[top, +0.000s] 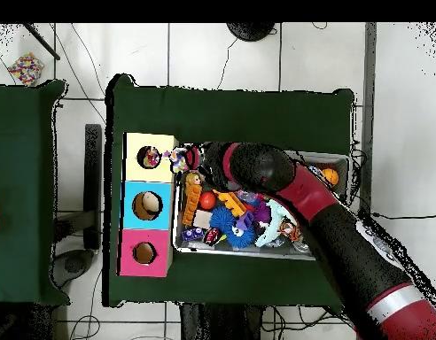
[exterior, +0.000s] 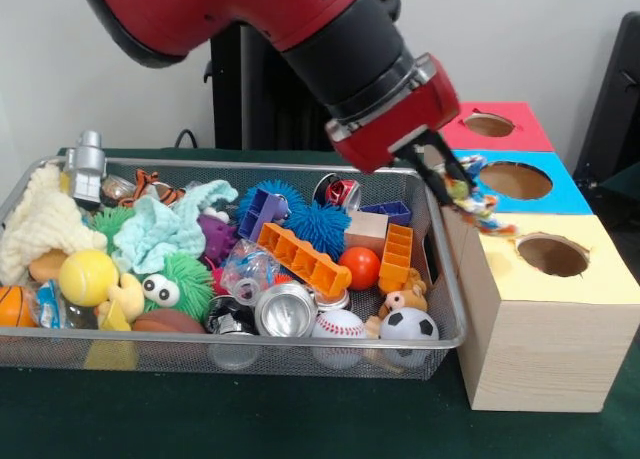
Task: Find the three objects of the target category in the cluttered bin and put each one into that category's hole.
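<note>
From the front view I see my gripper (exterior: 458, 191) out past the right-hand rim of the cluttered bin (exterior: 445, 279), its jaws clamped on a dotted paper wad (exterior: 472, 194) that hangs over the edge of the yellow-topped box (exterior: 540, 329). The wad sits at about ten o'clock from the hole (exterior: 553, 254), near it but not over the opening. The blue-topped box (exterior: 520, 181) and the red-topped box (exterior: 495, 126) stand behind the yellow one, in a row toward twelve o'clock.

In the overhead view the gripper (top: 188, 159) lies at three o'clock from the same hole (top: 149, 157), with the wad (top: 176, 159) between the arm's end and the opening, right at the box's edge. The bin (top: 341, 159) is largely covered by the arm there.

Inside the bin, front view: a crushed silver can (exterior: 286, 310) near the front wire, a baseball (exterior: 339, 326) and a small soccer ball (exterior: 408, 325) at its three o'clock, a long orange block (exterior: 303, 260) toward the middle, a yellow ball (exterior: 88, 277) at the left, and a cream cloth (exterior: 40, 224) in the far left corner. I can't pick out any other dotted wads among the clutter. The bin and boxes rest on a dark green counter (exterior: 240, 419).
</note>
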`<act>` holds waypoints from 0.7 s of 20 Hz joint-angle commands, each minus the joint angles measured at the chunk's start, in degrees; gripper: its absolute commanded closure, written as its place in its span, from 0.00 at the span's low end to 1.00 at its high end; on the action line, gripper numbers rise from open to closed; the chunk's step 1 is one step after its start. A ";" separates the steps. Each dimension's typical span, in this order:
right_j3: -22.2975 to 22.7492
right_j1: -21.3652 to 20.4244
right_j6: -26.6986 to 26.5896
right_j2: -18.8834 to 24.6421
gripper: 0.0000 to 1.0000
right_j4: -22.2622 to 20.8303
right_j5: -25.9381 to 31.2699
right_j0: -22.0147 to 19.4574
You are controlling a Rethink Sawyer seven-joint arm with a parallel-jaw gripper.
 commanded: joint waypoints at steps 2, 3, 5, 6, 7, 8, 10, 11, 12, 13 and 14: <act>4.61 4.76 -2.89 9.78 1.00 -3.85 -3.82 -1.24; 4.65 5.02 -2.60 10.05 1.00 -4.09 -4.20 -1.37; 3.93 5.36 -2.47 10.07 1.00 -4.98 -4.40 -1.18; 3.47 5.34 -2.30 9.49 1.00 -5.61 -4.44 -0.79; 2.84 5.47 -1.91 8.73 1.00 -6.47 -4.63 -0.26; 2.25 5.54 -1.77 8.08 1.00 -7.25 -4.85 0.30; 0.86 5.31 -1.16 6.41 1.00 -8.84 -4.66 1.64; 0.28 4.77 -0.36 5.20 1.00 -9.56 -4.25 2.45; -0.23 4.00 0.56 3.71 1.00 -10.04 -3.64 3.37; -0.75 3.41 1.45 2.50 1.00 -10.72 -3.53 4.14; -1.46 3.14 1.87 1.43 1.00 -11.38 -3.11 4.93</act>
